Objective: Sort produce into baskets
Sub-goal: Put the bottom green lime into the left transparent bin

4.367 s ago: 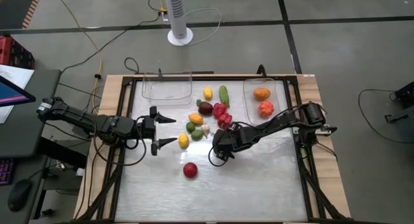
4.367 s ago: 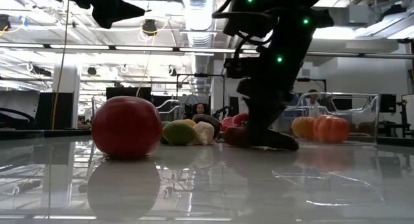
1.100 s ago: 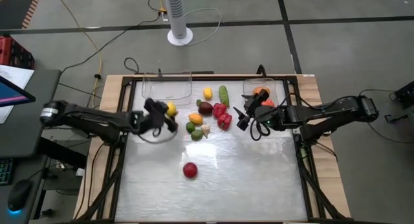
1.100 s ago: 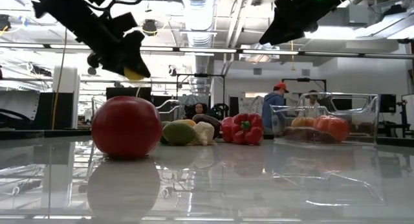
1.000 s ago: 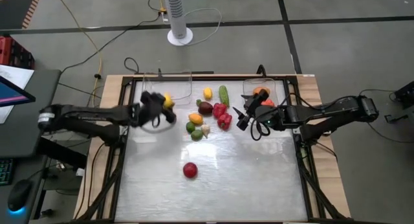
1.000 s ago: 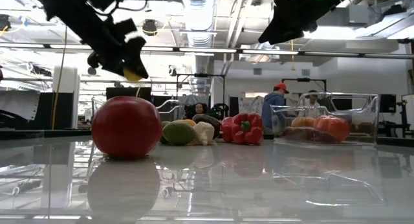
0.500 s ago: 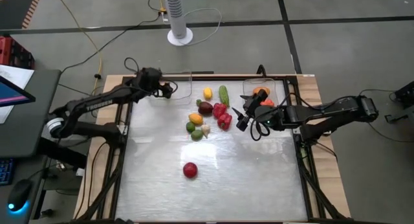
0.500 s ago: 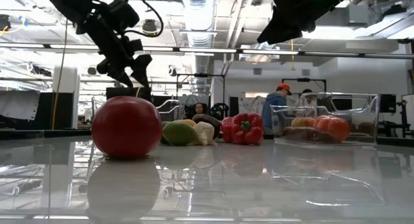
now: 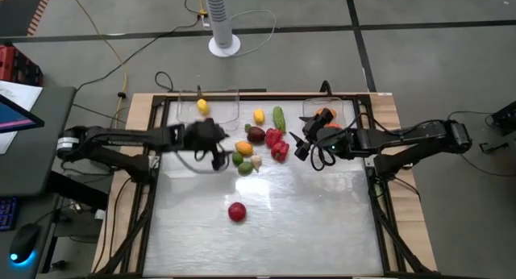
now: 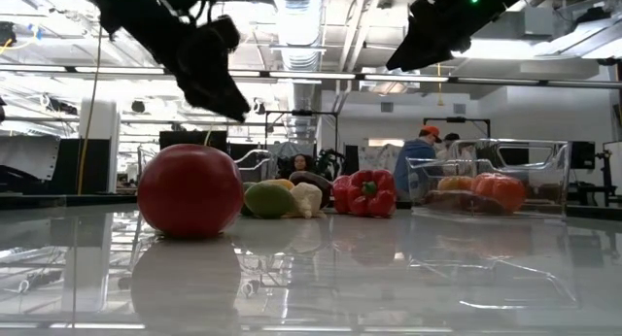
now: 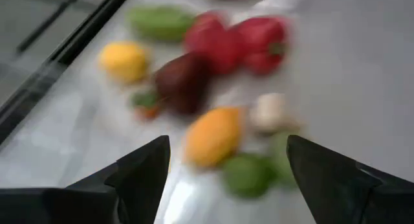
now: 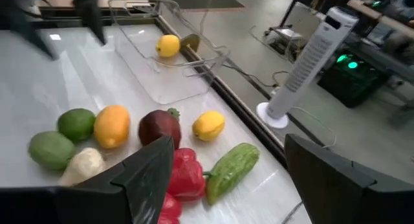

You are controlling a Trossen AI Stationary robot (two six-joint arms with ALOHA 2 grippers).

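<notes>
Nearest the front edge of the tabletop (image 9: pixel 266 231) a round red fruit (image 9: pixel 236 212) lies alone, well apart from the rest. Farther back, around the middle, sits the loose cluster of produce: two green pieces (image 9: pixel 241 163) beside a small white one (image 9: pixel 255 160), an orange-yellow piece (image 9: pixel 243 147), a dark purple one (image 9: pixel 255 135) and red peppers (image 9: pixel 276 143), with a yellow lemon (image 9: pixel 259 116) and a green cucumber (image 9: pixel 279 118) behind them. The left gripper (image 9: pixel 218 148) hovers just to the left of this cluster with its fingers (image 11: pixel 139 169) spread apart and nothing between them. The right gripper (image 9: pixel 305 142) hangs to the right of the peppers, close to the right basket, its fingers (image 12: pixel 152 169) likewise parted and empty. Along the far edge stand the two clear baskets: the left basket (image 9: pixel 226 118) holds a single yellow fruit (image 9: pixel 202 106), and the right basket (image 9: pixel 310 108) near the far right corner holds an orange piece (image 9: pixel 325 114) and a reddish one (image 10: pixel 500 192).
</notes>
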